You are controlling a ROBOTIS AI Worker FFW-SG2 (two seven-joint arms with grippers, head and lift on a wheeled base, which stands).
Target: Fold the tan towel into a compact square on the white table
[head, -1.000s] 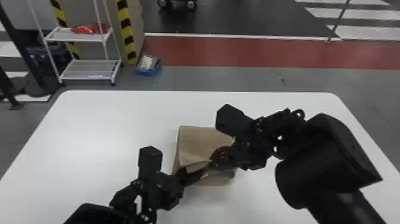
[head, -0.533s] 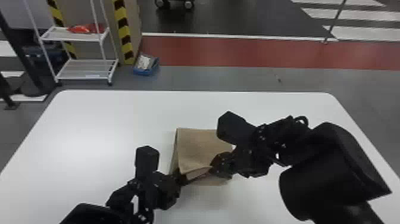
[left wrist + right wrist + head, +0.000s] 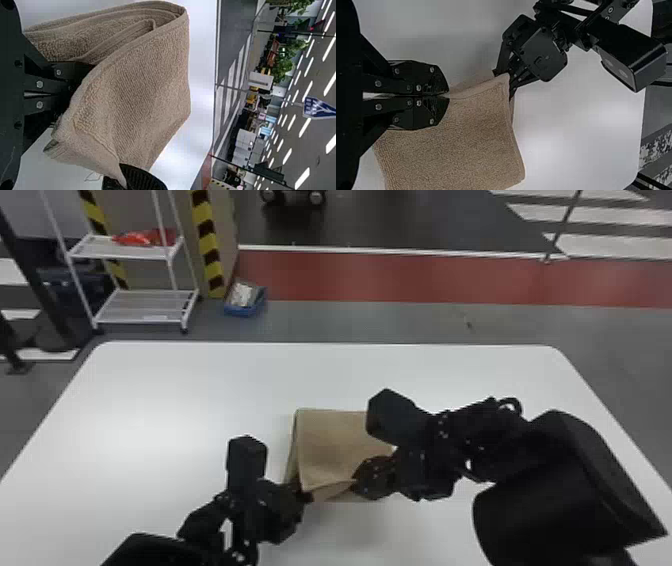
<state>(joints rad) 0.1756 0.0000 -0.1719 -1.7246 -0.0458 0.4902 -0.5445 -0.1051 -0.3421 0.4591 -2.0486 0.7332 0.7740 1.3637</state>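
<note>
Tan layer on top of the towel (image 3: pixel 332 442) has just come nearer to the robot: compared with a second ago, its front edge lies closer to the near border of the cloth, so the current fold seems to be almost laid. On the left, the left claw (image 3: pixel 307 496) has stayed in place, and it is clenched on the near left corner, where the left wrist view shows several soft layers curving around it. On the right, the right claw (image 3: pixel 448 96) has come nearer to the robot, pinched closed on the same front edge. Between them the towel sits near the middle of the tabletop (image 3: pixel 175 390) — already a small packet, but with the front edges not even. I think both corners should be lowered together and only then released, or else the layer may slide or crease. About the other things, from left to right: a white rack (image 3: pixel 145 307) stands on the floor beyond, then a striped post (image 3: pixel 207 245), then a blue box (image 3: pixel 245 310); these do not disturb the work. What stands in the way is rather the right arm (image 3: pixel 530 455) — it covers the towel's right side in the head view, so I cannot tell how well that side is aligned.
</note>
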